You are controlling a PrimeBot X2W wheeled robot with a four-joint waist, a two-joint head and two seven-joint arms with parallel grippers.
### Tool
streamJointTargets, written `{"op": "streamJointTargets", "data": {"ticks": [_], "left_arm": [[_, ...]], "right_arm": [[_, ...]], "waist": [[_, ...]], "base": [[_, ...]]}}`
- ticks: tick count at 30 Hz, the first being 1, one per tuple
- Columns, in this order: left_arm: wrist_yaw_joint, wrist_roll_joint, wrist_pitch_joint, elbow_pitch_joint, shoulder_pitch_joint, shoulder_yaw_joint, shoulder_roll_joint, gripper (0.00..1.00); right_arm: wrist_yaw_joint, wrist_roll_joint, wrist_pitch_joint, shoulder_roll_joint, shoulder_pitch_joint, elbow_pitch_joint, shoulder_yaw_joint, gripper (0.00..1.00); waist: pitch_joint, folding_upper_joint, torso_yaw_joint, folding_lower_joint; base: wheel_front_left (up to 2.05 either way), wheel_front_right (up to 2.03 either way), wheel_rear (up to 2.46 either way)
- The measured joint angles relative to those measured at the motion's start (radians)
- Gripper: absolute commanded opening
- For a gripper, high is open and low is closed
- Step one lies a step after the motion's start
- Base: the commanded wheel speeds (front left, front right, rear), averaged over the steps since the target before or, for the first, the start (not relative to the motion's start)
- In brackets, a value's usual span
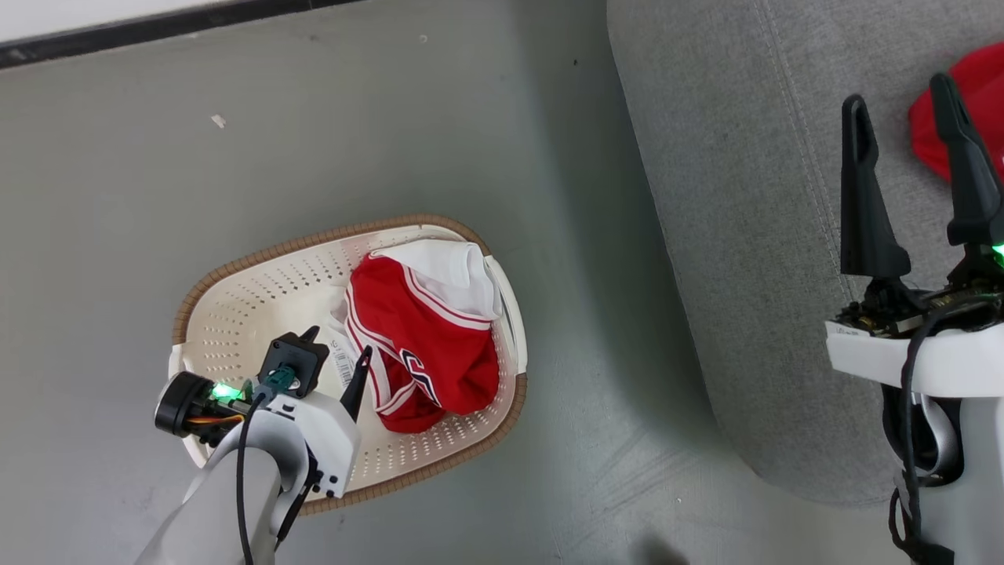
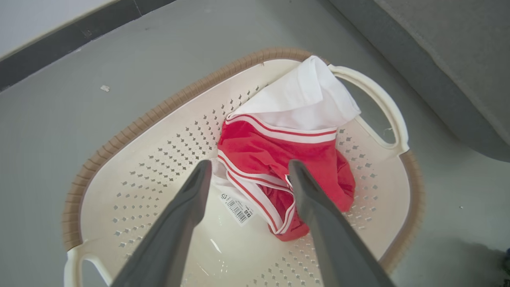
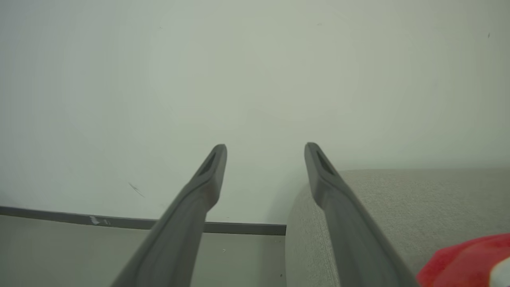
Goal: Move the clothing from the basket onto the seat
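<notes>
The cream basket [image 1: 251,306] with a brown rim stands on the floor. A red garment [image 1: 427,345] with white trim and dark letters lies bunched in its right half, white lining turned up at the top. My left gripper [image 1: 337,345] hangs open just over the basket's inside, left of the garment. In the left wrist view its open fingers [image 2: 250,165] straddle the garment's [image 2: 279,147] near edge without touching. Another red garment [image 1: 973,102] lies on the grey seat [image 1: 745,196]. My right gripper [image 1: 898,94] stands open above the seat, holding nothing.
A white barcode tag [image 2: 238,208] hangs from the garment in the basket [image 2: 159,107]. Grey floor runs between basket and seat [image 2: 450,52]. A pale wall with a dark skirting board [image 3: 119,221] stands behind. The seat [image 3: 398,199] carries a red garment [image 3: 466,259] beside my right gripper [image 3: 265,147].
</notes>
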Motion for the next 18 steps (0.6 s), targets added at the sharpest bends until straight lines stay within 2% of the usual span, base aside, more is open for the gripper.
{"op": "streamJointTargets", "data": {"ticks": [18], "left_arm": [[0.018,-0.012,-0.012,0.142,-0.11,0.054,0.0,1.0]], "right_arm": [[0.0,0.028,0.0,-0.001,-0.118,-0.005,0.01,1.0]], "waist": [[0.186,-0.0001,-0.071,0.0]], "base": [[0.0,0.0,0.0]]}}
